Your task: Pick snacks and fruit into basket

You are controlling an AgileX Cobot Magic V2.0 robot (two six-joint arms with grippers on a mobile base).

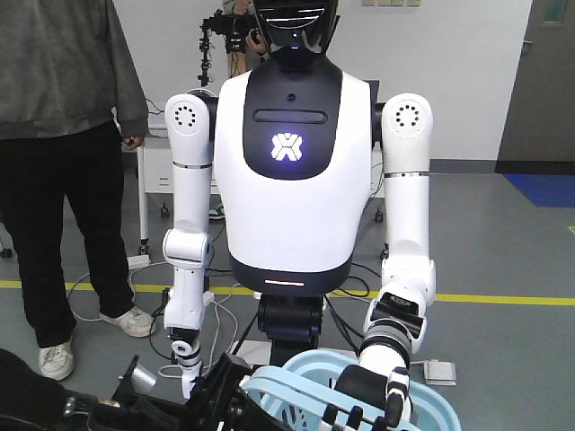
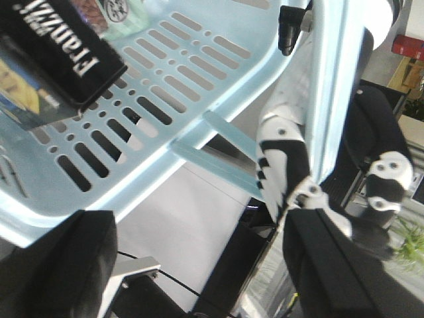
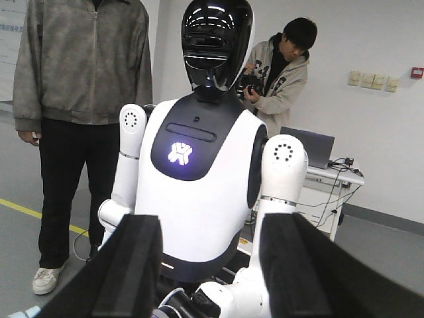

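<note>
The light blue slatted basket (image 1: 310, 382) hangs at the bottom edge, held by the handle in a white humanoid's black-and-white hand (image 1: 393, 388). The left wrist view looks up close at the basket's wall (image 2: 185, 73). Inside the basket lie snacks: a black pouch lettered "Franzzi" (image 2: 66, 59), a blue-and-yellow pouch (image 2: 23, 93) and a pale green one (image 2: 129, 13). No fruit is in view. My left gripper (image 2: 199, 265) is open and empty, at the basket's rim. My right gripper (image 3: 212, 271) is open and empty, pointing at the humanoid's torso.
The humanoid robot (image 1: 287, 162) stands close in front, its hand (image 2: 281, 159) round the basket handle (image 2: 331, 86). A person in a grey jacket (image 1: 63, 135) stands at the left. Another with a camera (image 3: 278, 73) stands behind, near a table with a laptop (image 3: 311, 149).
</note>
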